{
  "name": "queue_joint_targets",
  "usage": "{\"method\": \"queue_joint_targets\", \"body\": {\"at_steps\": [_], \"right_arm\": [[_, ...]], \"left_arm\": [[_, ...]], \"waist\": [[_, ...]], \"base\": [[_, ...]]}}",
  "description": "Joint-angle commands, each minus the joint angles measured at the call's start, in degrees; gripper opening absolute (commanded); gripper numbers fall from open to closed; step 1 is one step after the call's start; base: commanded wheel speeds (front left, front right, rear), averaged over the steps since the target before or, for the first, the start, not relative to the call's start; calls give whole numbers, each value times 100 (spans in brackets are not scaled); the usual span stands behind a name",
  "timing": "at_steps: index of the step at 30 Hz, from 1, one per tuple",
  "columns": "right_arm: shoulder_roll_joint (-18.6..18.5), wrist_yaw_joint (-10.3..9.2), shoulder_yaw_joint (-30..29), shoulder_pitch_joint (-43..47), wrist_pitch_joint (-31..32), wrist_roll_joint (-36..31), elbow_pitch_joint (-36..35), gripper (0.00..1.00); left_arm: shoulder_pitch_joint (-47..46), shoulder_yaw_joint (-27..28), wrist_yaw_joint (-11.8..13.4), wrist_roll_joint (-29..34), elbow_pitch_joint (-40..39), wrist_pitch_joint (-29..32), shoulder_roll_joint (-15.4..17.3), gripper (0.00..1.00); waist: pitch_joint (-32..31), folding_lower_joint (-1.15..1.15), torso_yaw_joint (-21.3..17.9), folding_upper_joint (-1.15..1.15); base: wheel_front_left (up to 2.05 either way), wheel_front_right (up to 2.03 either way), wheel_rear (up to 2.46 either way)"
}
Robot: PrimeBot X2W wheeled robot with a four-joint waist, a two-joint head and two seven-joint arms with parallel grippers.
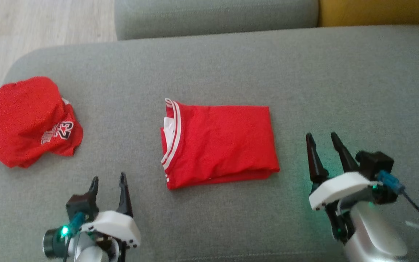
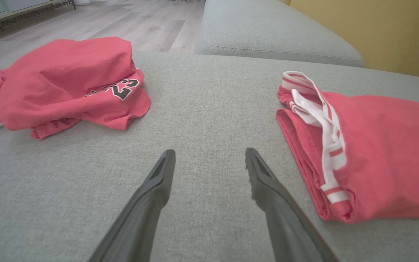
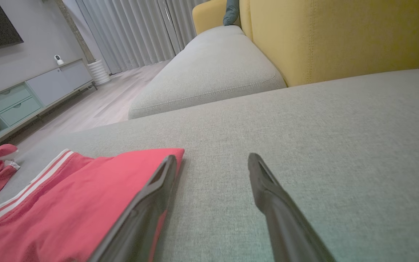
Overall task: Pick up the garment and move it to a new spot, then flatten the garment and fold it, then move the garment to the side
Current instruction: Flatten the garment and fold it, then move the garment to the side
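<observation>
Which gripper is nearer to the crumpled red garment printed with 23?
Left. The left gripper hovers open below and right of the crumpled garment in the head view; the right gripper is far across the sofa, beyond the folded garment.

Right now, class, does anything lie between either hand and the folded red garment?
Nothing visible does. Only bare grey cushion separates the left hand and the right hand from the folded garment. The crumpled red jersey lies off to the left, outside both paths.
</observation>
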Motion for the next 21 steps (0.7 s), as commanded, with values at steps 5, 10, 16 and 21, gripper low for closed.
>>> {"method": "queue_joint_targets", "body": {"at_steps": [5,10,16,21], "right_arm": [[68,37,179,131,-78,-1,-106,100],[68,37,215,220,-78,-64,-89,100],[69,37,201,316,-78,-176,-74,100],[69,37,246,269,-78,-314,0,100]], "left_arm": [[105,267,-38,75,-168,-30,49,100],[292,310,-2,96,-232,-30,49,100],[387,319,-2,96,-279,-30,49,100],[343,228,-16,-5,-268,-30,49,100]], "waist": [[-294,0,-65,0],[-389,0,-104,0],[-413,0,-82,0],[-262,0,21,0]], "base": [[0,0,0],[0,0,0],[0,0,0],[0,0,0]]}}
